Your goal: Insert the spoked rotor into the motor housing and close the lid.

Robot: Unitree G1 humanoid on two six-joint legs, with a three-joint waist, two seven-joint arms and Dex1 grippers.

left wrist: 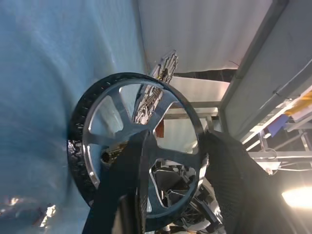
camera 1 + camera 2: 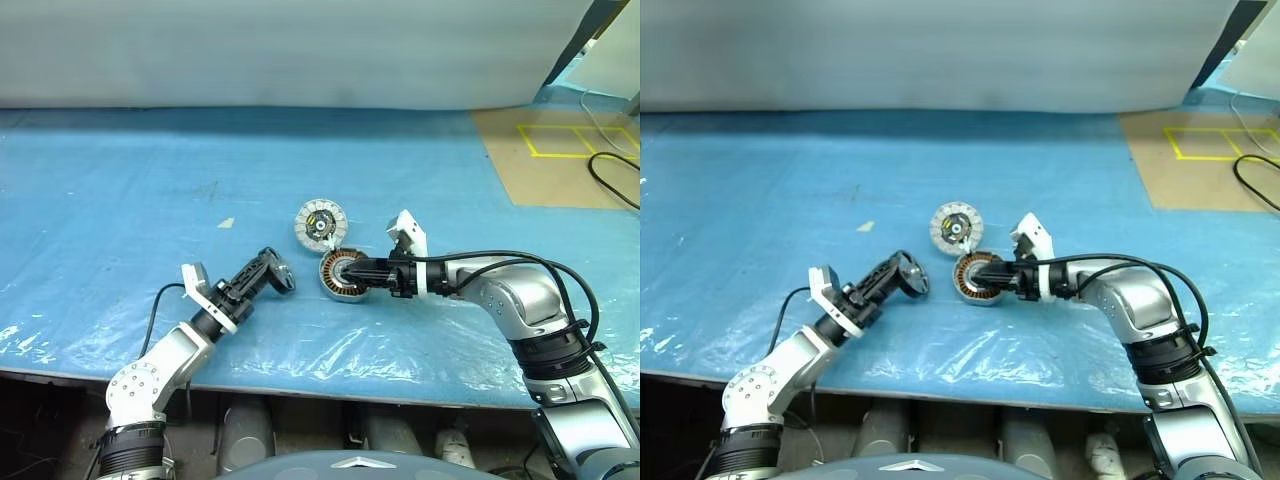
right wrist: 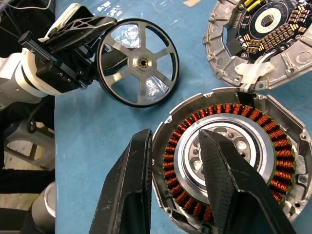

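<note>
Overhead, we see our left gripper (image 2: 272, 270) holding the spoked rotor (image 2: 279, 277) at nine o'clock of the motor housing (image 2: 338, 276). Wrist-side, our right gripper (image 3: 176, 161) is part open over the housing; the lid (image 3: 261, 39) lies at one o'clock.

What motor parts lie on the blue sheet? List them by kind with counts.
Motor housing with copper windings: 1
Lid with segmented rim: 1
Total: 2
</note>
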